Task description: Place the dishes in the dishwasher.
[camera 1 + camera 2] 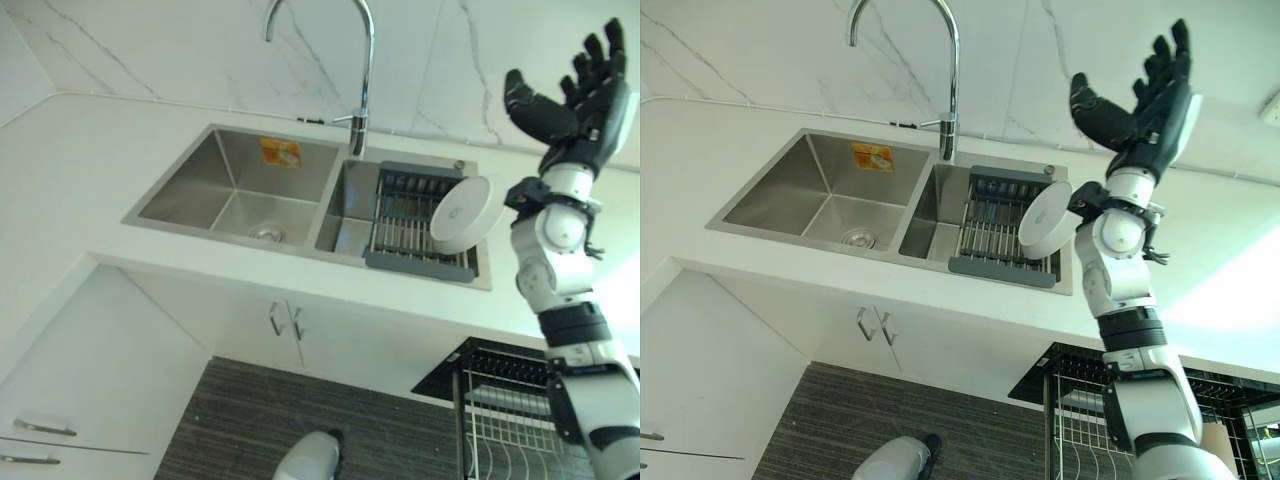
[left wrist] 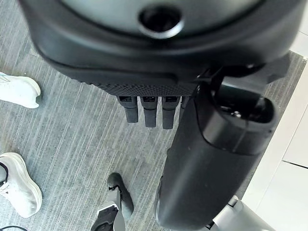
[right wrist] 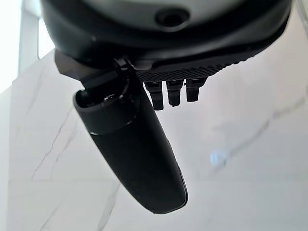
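Dishes first: from the left eye view, a white plate stands tilted on edge in the drying rack set in the right basin of the steel sink, under the tall faucet. The right hand is raised high above the white counter, well apart from the plate, fingers spread straight and holding nothing. Below, the dishwasher rack is pulled out with its wire tines bare.

From the right eye view the same layout shows, the plate just beside the raised forearm but not touched.

From the left wrist view, the left hand hangs over the striped floor, fingers relaxed, empty; a person's white shoes stand nearby.

From the right wrist view, straight fingers against the marble wall.

My guess: the reach for the plate is in hand. Next, that hand must come down and close on the plate's rim.
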Robot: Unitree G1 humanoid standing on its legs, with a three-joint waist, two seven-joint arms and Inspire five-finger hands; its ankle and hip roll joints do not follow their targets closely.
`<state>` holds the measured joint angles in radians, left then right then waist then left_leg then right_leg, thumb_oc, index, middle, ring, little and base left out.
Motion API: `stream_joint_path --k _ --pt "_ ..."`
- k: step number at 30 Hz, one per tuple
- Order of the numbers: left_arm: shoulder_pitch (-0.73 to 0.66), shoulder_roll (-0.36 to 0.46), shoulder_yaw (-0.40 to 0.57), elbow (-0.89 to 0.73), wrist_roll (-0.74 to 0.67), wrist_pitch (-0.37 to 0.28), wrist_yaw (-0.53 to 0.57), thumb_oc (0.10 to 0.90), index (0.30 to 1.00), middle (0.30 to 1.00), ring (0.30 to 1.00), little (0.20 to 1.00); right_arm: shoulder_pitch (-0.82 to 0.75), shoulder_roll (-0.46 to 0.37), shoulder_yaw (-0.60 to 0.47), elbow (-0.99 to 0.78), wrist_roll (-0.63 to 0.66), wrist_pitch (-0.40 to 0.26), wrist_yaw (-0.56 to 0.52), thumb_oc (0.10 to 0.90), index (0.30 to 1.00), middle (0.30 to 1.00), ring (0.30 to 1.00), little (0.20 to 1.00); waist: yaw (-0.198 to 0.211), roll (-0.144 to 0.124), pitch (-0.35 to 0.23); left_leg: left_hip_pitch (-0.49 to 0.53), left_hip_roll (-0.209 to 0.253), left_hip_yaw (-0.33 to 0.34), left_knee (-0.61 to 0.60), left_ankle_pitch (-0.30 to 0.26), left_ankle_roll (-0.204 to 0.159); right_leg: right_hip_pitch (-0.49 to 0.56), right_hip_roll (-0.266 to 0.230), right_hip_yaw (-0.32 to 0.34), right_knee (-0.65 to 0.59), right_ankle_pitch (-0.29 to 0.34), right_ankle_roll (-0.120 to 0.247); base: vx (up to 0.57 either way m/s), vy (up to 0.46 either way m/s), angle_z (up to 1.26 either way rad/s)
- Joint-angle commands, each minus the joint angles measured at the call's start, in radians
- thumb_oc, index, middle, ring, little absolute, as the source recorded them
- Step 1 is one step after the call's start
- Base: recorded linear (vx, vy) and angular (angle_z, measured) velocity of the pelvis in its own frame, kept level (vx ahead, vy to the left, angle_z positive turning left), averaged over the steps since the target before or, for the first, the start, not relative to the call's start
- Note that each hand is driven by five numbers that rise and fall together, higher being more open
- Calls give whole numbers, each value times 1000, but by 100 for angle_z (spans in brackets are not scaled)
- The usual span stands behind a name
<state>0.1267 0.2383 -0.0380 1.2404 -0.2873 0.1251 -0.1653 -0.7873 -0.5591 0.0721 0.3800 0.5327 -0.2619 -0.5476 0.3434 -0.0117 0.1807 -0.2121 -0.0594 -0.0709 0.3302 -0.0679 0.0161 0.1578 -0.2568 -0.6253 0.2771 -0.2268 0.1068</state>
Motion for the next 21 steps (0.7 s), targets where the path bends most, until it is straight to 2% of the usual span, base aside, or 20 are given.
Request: stream_joint_path --k 1,5,10,12,16,21 --pt "31 58 -56 23 36 7 -21 800 900 900 900 900 -109 -88 -21 5 -25 -86 -40 800 900 900 900 900 0 8 -71 63 86 0 -30 -138 -73 -11 33 67 23 -105 -10 34 -8 1" --pt "29 64 -54 24 45 14 -23 800 900 900 900 900 -110 -109 -29 38 -12 -81 -67 800 900 900 900 900 -2 8 -70 67 83 -2 -30 -140 -73 -11 32 70 23 -104 -9 43 -10 1" --pt "27 68 -51 22 56 21 -25 800 900 900 900 900 -95 -111 -36 69 7 -60 -30 800 900 900 900 900 -5 9 -66 71 82 0 -30 -143 -71 -11 30 74 23 -102 -7 15 -10 0" --pt "28 71 -49 21 56 22 -25 800 900 900 900 900 -76 -95 -29 82 36 -30 18 800 900 900 900 900 -10 10 -58 75 84 4 -30 -145 -69 -12 29 81 23 -102 -8 39 -44 -2" --pt "32 67 -48 19 50 19 -19 800 900 900 900 900 -52 -61 -17 82 57 -8 36 800 900 900 900 900 -13 11 -50 79 85 5 -30 -146 -68 -13 30 90 23 -100 -9 0 0 0" --pt "31 62 -54 20 55 7 -11 800 900 900 900 900 -17 6 8 100 73 -9 69 800 900 900 900 900 -15 14 -39 84 90 8 -30 -148 -66 -11 32 98 23 -101 -13 34 -38 -10"
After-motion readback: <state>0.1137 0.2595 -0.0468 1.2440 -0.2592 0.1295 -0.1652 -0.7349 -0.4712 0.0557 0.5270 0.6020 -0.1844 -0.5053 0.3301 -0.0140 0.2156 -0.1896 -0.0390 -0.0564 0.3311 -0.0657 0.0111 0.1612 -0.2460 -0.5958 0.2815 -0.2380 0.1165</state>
